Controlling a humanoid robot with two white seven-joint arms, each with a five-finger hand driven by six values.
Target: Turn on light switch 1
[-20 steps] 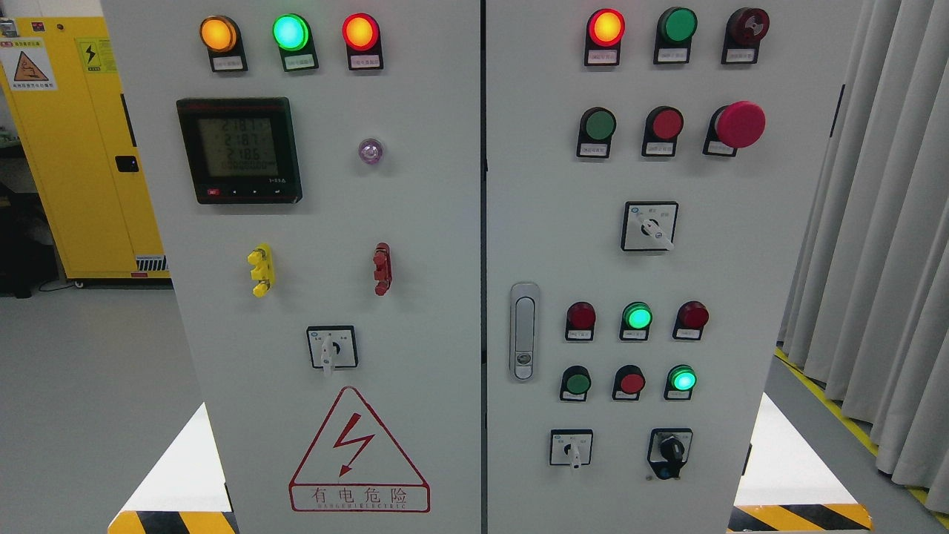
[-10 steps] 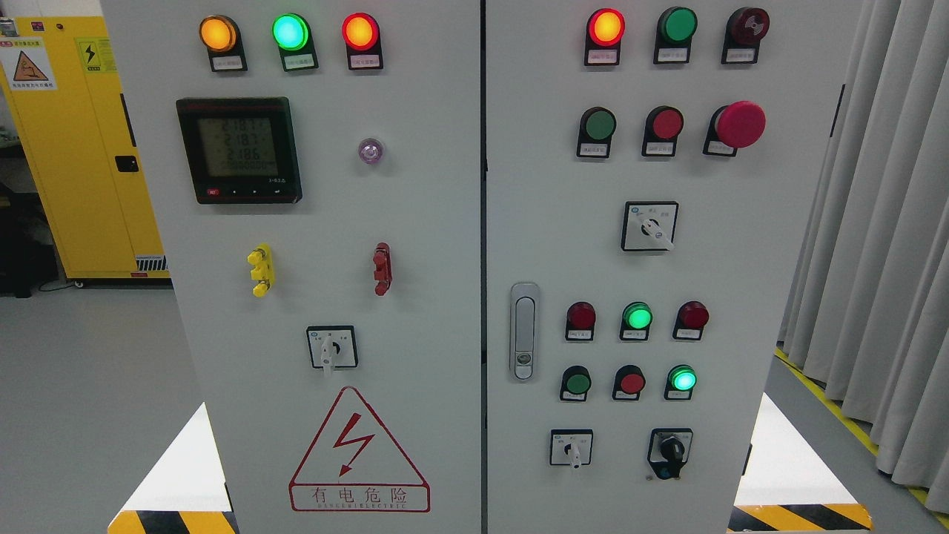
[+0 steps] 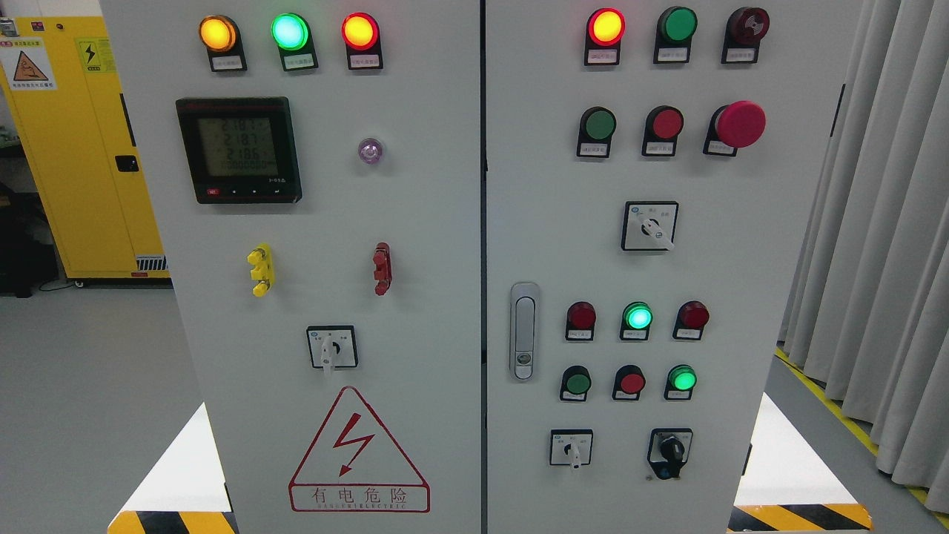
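A grey electrical cabinet [image 3: 445, 222] with two doors fills the head view. The right door carries rows of round buttons and lamps: a lit red lamp [image 3: 606, 27], a dark green button [image 3: 597, 125], a red button [image 3: 666, 124], a lit green lamp [image 3: 637, 317] and a lit green button [image 3: 682, 380]. Rotary switches sit on the right door's upper part [image 3: 649, 225], at its lower left [image 3: 571, 447] and lower right [image 3: 670, 449], and on the left door [image 3: 331, 347]. I cannot tell which one is light switch 1. Neither hand is in view.
The left door has three lit lamps [image 3: 289, 32], a meter display [image 3: 239, 149] and a red hazard triangle [image 3: 359, 452]. A door handle [image 3: 524, 330] sits on the right door's left edge. A yellow cabinet [image 3: 81, 141] stands at left, grey curtains [image 3: 882, 237] at right.
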